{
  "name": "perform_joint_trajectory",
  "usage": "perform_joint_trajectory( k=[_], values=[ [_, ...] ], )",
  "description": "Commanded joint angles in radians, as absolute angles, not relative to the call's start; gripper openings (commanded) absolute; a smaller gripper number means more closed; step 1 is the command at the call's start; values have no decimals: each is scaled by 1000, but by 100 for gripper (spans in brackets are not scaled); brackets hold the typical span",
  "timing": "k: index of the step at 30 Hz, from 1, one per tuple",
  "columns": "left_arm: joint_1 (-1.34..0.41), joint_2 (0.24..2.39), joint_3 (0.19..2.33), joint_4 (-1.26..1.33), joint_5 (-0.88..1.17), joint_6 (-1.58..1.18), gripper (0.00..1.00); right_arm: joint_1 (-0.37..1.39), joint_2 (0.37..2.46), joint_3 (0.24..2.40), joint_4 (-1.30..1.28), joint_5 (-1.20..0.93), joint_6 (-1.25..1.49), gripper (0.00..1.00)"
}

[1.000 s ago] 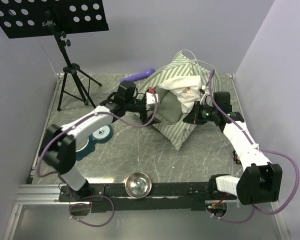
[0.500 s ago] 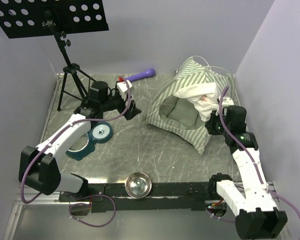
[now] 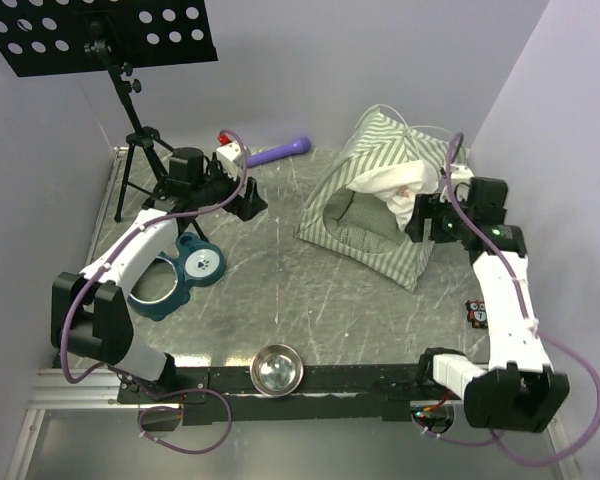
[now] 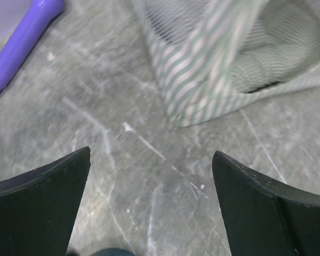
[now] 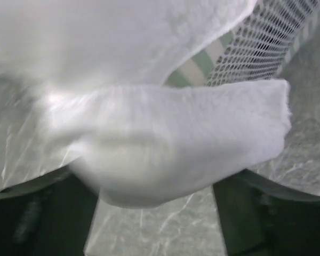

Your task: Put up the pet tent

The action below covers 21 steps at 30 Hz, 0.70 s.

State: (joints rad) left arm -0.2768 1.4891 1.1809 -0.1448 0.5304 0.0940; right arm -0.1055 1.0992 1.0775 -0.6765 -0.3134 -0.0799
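The pet tent (image 3: pixel 380 195) stands upright at the back right, green-and-white striped, with its grey-green cushion (image 3: pixel 355 215) showing in the opening and a white fabric flap (image 3: pixel 385 182) draped over the front. My left gripper (image 3: pixel 250 200) is open, well to the tent's left; its wrist view shows the bare tabletop between the fingers (image 4: pixel 37 208) and the tent's striped corner (image 4: pixel 202 69) ahead. My right gripper (image 3: pixel 422 215) is at the tent's right side, open. White fabric (image 5: pixel 149 133) hangs just above and in front of its wide-apart fingers (image 5: pixel 272 218), with mesh (image 5: pixel 256 42) behind.
A music stand's tripod (image 3: pixel 140 150) is at the back left. A purple cylinder (image 3: pixel 277 152) lies by the back wall. A teal double bowl holder (image 3: pixel 185 275) sits under the left arm, and a steel bowl (image 3: pixel 276 368) is near the front rail. A small red-black item (image 3: pixel 478 312) lies at right.
The tent has spread wider and shifted to the right. My left arm has pulled away to the left and back. My right gripper has opened, letting go of the fabric.
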Motion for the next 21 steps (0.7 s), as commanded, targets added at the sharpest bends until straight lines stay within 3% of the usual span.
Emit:
perform_joint_trajectory(
  k=[1, 6, 15, 21],
  values=[
    [-284, 1447, 1253, -137, 751, 179, 100, -175, 962, 1250, -958, -578, -233, 94],
    [-405, 1564, 1437, -104, 799, 245, 100, -261, 968, 1390, -1065, -704, -244, 100],
    [-676, 2021, 2055, 69, 739, 178, 96, -541, 1140, 1522, -1135, -1005, -212, 100],
    [-747, 2175, 2158, 193, 758, 123, 92, -601, 1092, 1488, -1160, -1003, -221, 100]
  ],
)
